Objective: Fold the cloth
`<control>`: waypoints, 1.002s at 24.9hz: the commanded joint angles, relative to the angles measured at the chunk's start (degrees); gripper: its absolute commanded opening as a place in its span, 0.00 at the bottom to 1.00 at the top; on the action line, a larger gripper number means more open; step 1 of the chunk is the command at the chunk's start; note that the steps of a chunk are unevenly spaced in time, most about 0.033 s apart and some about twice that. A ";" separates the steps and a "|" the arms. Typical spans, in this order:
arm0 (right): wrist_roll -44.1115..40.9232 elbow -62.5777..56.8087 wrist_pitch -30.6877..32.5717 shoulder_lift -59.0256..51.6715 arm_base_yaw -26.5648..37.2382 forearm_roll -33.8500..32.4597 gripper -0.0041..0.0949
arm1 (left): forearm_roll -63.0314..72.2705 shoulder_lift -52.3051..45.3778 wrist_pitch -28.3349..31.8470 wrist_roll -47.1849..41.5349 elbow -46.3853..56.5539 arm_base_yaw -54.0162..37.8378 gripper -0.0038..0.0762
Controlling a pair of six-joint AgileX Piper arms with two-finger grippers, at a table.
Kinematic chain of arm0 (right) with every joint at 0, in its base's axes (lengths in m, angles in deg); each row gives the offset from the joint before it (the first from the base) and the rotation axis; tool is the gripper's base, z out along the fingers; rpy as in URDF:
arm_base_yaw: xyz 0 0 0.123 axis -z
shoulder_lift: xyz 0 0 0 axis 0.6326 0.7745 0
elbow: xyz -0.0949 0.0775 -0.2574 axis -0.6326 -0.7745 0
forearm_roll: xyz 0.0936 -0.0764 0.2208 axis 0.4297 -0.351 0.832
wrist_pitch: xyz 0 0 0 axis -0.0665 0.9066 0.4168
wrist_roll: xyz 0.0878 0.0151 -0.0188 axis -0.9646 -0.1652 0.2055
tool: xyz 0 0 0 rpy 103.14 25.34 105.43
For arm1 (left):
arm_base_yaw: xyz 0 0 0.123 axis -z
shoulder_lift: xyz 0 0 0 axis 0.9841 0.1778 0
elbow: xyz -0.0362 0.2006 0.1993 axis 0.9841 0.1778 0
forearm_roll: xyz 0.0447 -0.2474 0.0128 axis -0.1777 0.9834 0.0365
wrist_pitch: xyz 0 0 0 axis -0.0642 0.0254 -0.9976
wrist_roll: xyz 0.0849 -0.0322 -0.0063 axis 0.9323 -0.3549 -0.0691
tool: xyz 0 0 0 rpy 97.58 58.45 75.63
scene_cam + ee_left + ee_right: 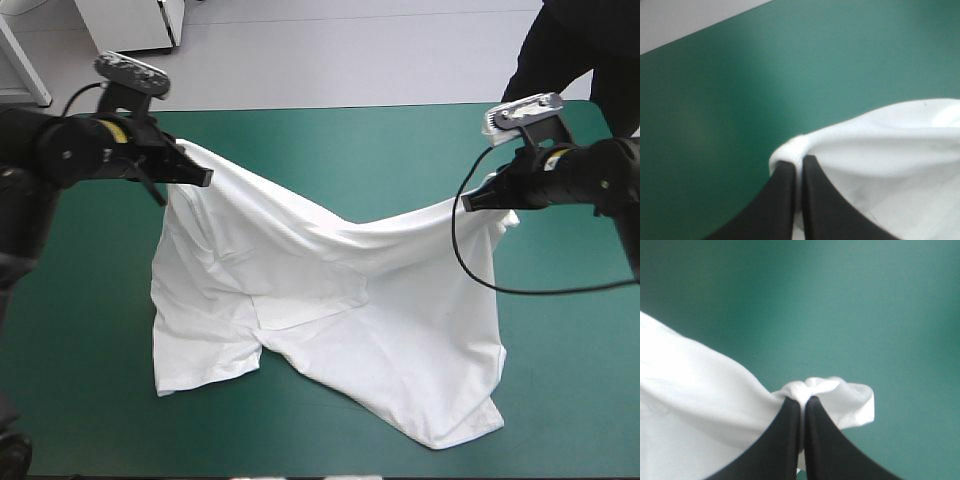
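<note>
The white T-shirt point(330, 300) hangs stretched between both arms over the teal-green table, its far edge raised and sagging in the middle, its lower part lying on the cover toward the near edge. My left gripper point(205, 177) is shut on the T-shirt at its far left corner; in the left wrist view a bunch of the T-shirt point(880, 145) sits pinched at the tips of the left gripper point(799, 161). My right gripper point(472, 201) is shut on the far right corner, and cloth point(700, 390) folds over the tips of the right gripper point(803, 401).
Bare teal-green cover point(350, 150) runs beyond the shirt to the table's far edge and along both sides. A person in dark clothing point(575, 50) stands just past the far right corner of the table.
</note>
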State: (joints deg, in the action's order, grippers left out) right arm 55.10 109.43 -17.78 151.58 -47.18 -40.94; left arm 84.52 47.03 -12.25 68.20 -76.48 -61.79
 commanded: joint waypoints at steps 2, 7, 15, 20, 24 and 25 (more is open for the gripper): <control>2.56 4.38 -8.37 9.42 0.04 -0.03 0.03 | -2.08 5.44 9.55 -0.19 -1.34 0.05 0.02; 2.76 13.32 -9.10 22.72 0.14 -0.06 0.03 | -1.53 12.53 14.83 -0.19 -1.34 -2.01 0.02; 4.26 23.51 -11.47 35.34 0.25 0.12 0.03 | -1.40 19.74 21.91 -0.19 -1.34 -6.26 0.02; 6.00 23.64 -11.91 38.52 0.25 1.24 0.03 | -1.26 24.65 25.03 0.03 -1.34 -7.83 0.02; 6.83 23.64 -12.39 39.03 0.34 3.42 0.03 | 1.14 26.97 29.27 0.03 -1.34 -7.83 0.02; 6.28 23.64 -12.24 39.03 0.61 4.72 0.03 | 1.03 27.07 29.31 0.03 -1.34 -7.83 0.02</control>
State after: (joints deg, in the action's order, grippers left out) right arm 61.28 131.03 -27.78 194.15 -47.18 -38.87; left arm 84.72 77.22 13.24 68.35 -76.08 -69.65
